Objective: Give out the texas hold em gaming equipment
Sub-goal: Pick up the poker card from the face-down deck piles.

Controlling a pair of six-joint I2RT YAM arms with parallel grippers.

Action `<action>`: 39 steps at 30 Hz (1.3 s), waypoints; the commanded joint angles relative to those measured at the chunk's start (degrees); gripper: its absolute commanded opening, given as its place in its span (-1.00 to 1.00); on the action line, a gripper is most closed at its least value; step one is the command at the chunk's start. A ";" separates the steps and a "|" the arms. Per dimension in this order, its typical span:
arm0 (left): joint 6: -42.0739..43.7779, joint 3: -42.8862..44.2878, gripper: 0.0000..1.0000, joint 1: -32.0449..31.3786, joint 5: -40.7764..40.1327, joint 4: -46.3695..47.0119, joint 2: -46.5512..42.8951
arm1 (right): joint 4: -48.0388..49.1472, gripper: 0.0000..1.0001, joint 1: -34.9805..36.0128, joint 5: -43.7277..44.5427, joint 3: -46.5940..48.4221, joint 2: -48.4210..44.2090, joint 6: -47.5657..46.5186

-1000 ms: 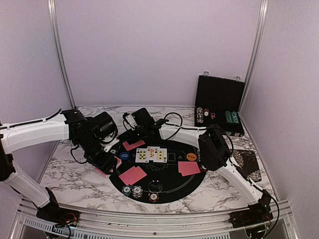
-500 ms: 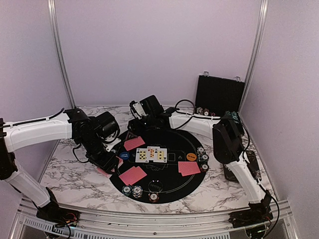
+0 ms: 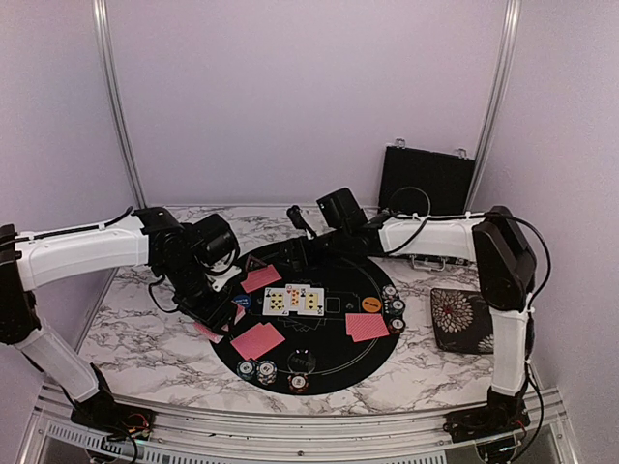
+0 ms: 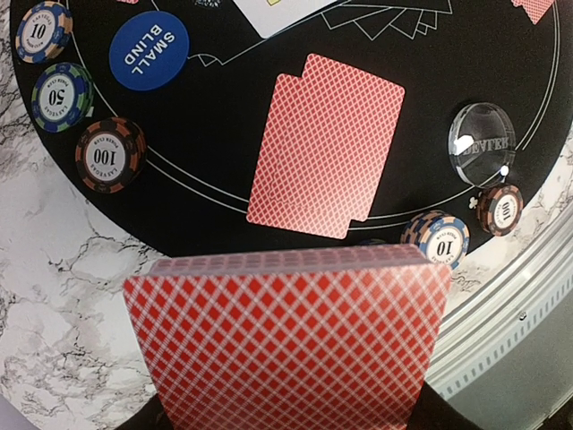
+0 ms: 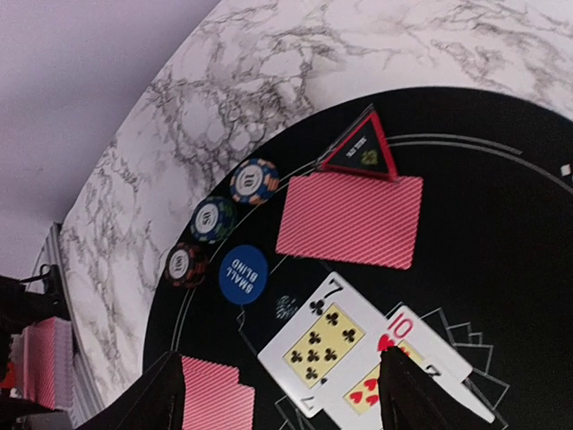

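If the deck [image 4: 288,331] works loose in the left pincer [image 3: 208,307], red-backed cards could spill onto the marble table [image 4: 54,296] and over the near-left rim of the round black mat [image 3: 334,372]. I judge this the main risk, since only the deck's lower end seems to be pinched and most of the stack stands free.

A second risk lies with the right pincer [image 5: 279,358], which hangs over the far half of the mat. How high it hangs I cannot tell. A low pass could drag the face-down pair [image 5: 351,219] lying just beside the red triangle marker [image 5: 362,148], or skew the face-up cards [image 5: 327,345] in the middle. The three chip stacks [image 5: 215,219] along the left rim could also be knocked over.

As for the grip, the left pincer is clamped on the deck, its jaws set partway apart. The right pincer stands wide, with nothing between its fingers [image 5: 170,394], and it touches nothing.
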 commanded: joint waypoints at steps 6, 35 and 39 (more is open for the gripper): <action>1.39 3.37 0.02 -2.59 -0.58 -0.30 2.40 | 24.21 0.38 0.07 -26.14 -19.50 -8.18 19.62; 2.22 7.68 0.02 -5.86 -0.92 -0.29 4.59 | 44.18 0.26 6.49 -33.45 -21.77 -1.30 41.04; 2.18 7.50 0.02 -5.89 -1.01 -0.25 4.63 | 46.16 0.25 7.05 -33.72 -20.96 -0.47 43.09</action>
